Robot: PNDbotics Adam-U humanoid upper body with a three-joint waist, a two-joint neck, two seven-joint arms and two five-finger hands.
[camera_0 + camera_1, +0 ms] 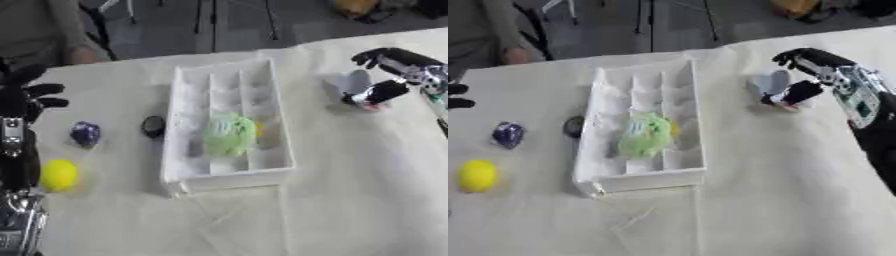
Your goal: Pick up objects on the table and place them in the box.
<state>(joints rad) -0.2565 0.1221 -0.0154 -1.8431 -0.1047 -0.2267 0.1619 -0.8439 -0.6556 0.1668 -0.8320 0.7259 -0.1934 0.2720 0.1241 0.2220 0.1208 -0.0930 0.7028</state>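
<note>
A white divided box [276,125] stands mid-table with a green crumpled thing [229,134] and a bit of yellow inside. To its left lie a small black round object [153,125], a blue-purple object [85,133] and a yellow ball [58,174]. My right hand [815,75] is right of the box, its fingers and thumb open beside a pale grey-white object [773,82] with a pink bit beneath, just above the table. My left hand [26,97] rests at the left edge, fingers relaxed and holding nothing.
The table [350,200] is covered in a cream cloth. A person sits at the far left edge beyond the table. Chair legs and a yellow thing stand on the floor behind.
</note>
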